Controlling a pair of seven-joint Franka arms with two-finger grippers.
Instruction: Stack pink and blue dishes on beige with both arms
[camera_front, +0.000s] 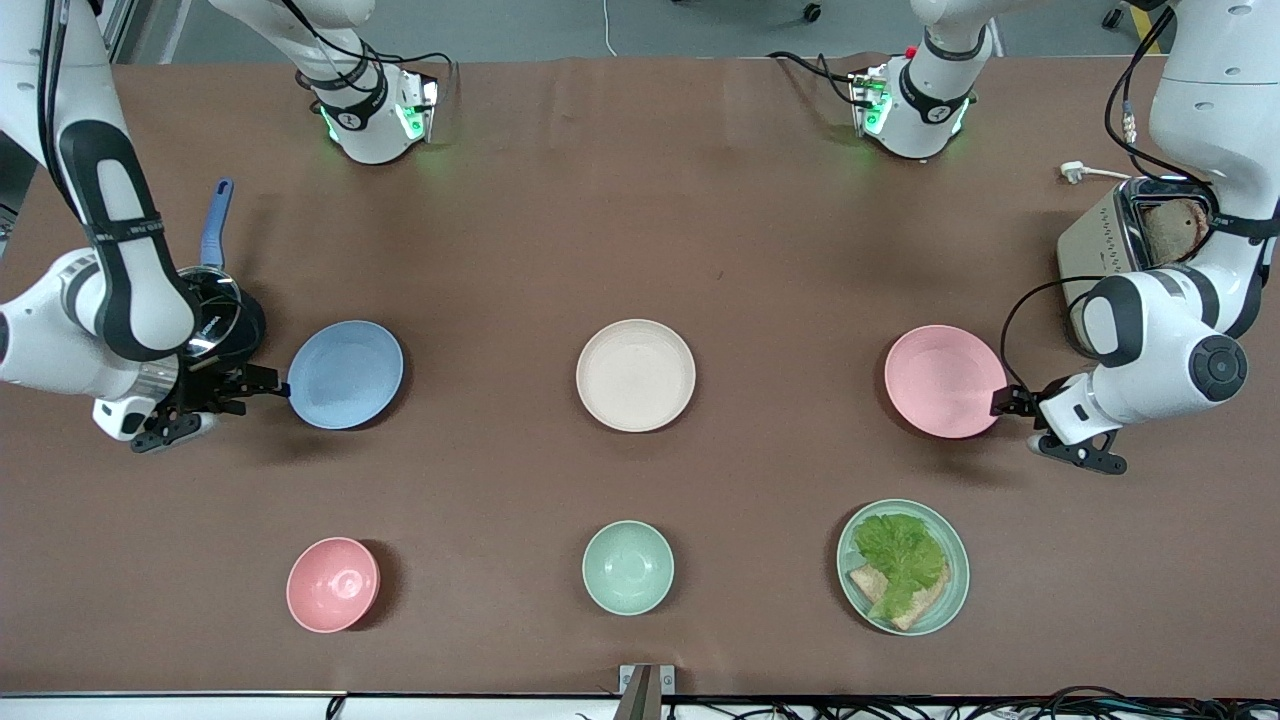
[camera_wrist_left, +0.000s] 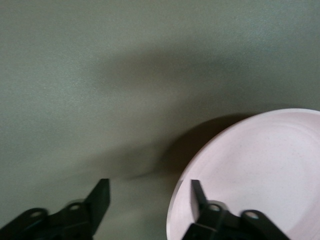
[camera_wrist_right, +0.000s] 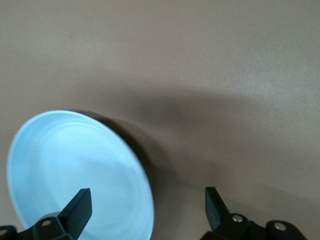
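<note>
The beige plate (camera_front: 636, 375) lies in the middle of the table. The light blue plate (camera_front: 345, 375) (camera_wrist_right: 75, 160) lies toward the right arm's end. My right gripper (camera_front: 262, 392) (camera_wrist_right: 147, 192) is open at its outer rim, with one finger over the plate and the other outside it. The pale pink plate (camera_front: 945, 380) (camera_wrist_left: 260, 165) lies toward the left arm's end. My left gripper (camera_front: 1018, 418) (camera_wrist_left: 149, 184) is open astride its outer rim in the same way. Neither gripper holds anything.
Nearer the front camera stand a small pink bowl (camera_front: 333, 585), a mint-green bowl (camera_front: 628, 567) and a mint-green plate (camera_front: 958, 560) with lettuce and bread. A toaster (camera_front: 1110, 240) sits at the left arm's end. A blue-handled pan (camera_front: 215, 225) sits at the right arm's end.
</note>
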